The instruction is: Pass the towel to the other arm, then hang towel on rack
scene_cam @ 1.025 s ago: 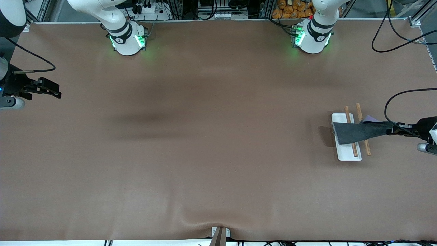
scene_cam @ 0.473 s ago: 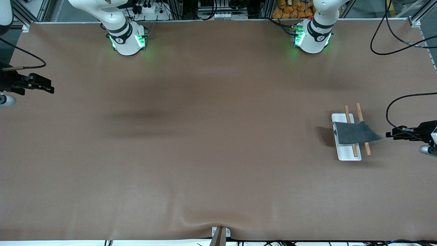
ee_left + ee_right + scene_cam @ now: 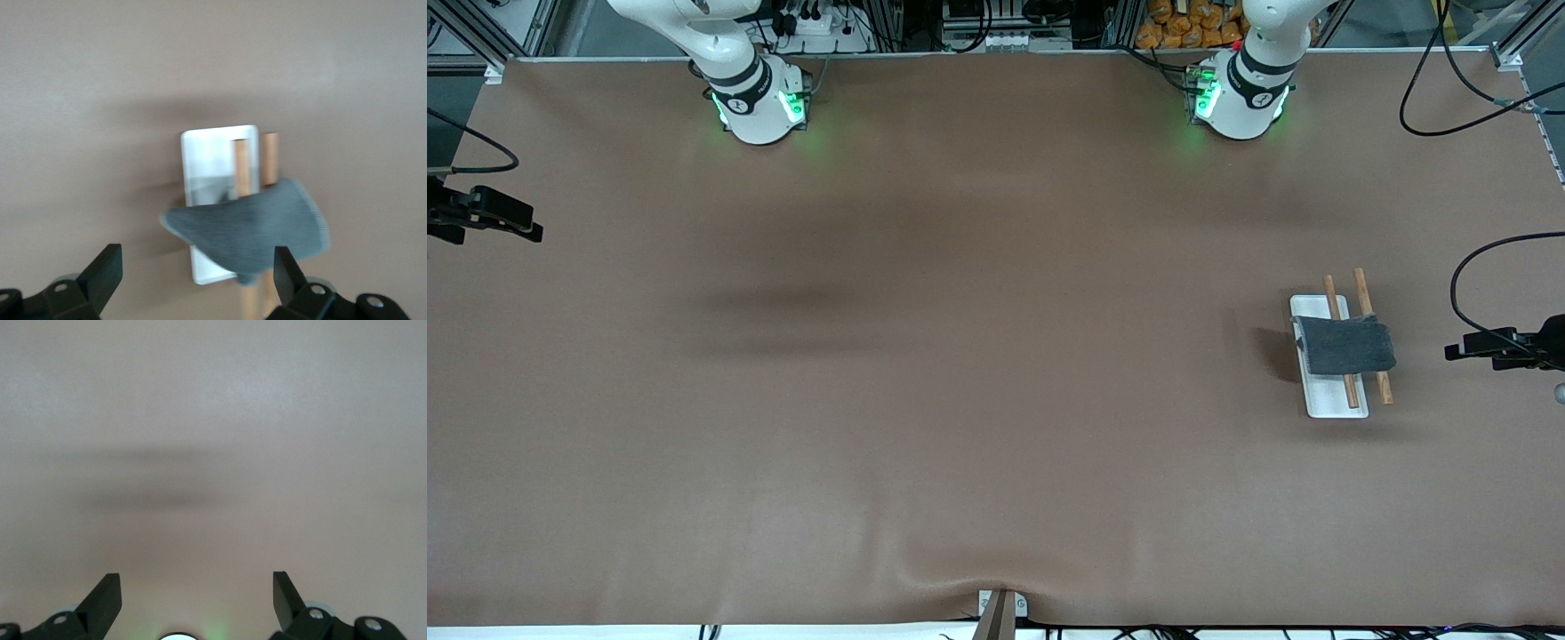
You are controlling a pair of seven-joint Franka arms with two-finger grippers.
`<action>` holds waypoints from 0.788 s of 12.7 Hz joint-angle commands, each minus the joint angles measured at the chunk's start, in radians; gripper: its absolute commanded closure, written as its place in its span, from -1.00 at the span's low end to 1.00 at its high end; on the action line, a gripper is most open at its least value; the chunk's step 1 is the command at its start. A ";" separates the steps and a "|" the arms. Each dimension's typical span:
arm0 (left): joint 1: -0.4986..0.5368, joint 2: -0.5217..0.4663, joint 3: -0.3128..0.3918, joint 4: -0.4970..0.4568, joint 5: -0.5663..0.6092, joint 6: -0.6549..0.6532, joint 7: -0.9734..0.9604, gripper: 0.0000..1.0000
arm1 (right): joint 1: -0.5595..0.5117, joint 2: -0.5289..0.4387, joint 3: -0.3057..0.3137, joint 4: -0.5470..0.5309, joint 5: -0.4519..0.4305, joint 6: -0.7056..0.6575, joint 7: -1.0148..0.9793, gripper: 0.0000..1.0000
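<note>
Towel (image 3: 1344, 347) lies draped over the 2 wooden rods of the rack (image 3: 1327, 407), dark grey face up, toward the left arm's end of the desk (image 3: 960, 400). 1 s ago the left end effector (image 3: 1455, 352) gripped its corner; half a second ago it had let go, and the loose corner has since settled onto the rods. Left wrist view confirms: towel (image 3: 257, 230) spans the rods, rack (image 3: 207, 150) plate under it, fingers spread wide and empty. Hang step looks done.

Left end effector is backing off, over bare desk near that end's edge. Right end effector (image 3: 532, 233) is empty, fingers wide, retreating over the desk's edge at the right arm's end. Open desk lies all round the rack; towel overhangs the outer rod only slightly.
</note>
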 commanded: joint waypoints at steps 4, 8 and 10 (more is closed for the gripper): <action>-0.003 -0.226 -0.167 -0.023 0.010 -0.189 -0.381 -1.00 | -0.056 0.007 0.065 0.028 0.026 -0.013 -0.012 -1.00; -0.002 -0.334 -0.308 -0.020 0.070 -0.245 -0.584 -1.00 | -0.059 0.002 0.070 0.054 0.044 -0.019 -0.004 -1.00; 0.001 -0.348 -0.378 -0.009 0.145 -0.266 -0.579 -1.00 | -0.059 0.001 0.074 0.062 0.044 -0.016 -0.001 -1.00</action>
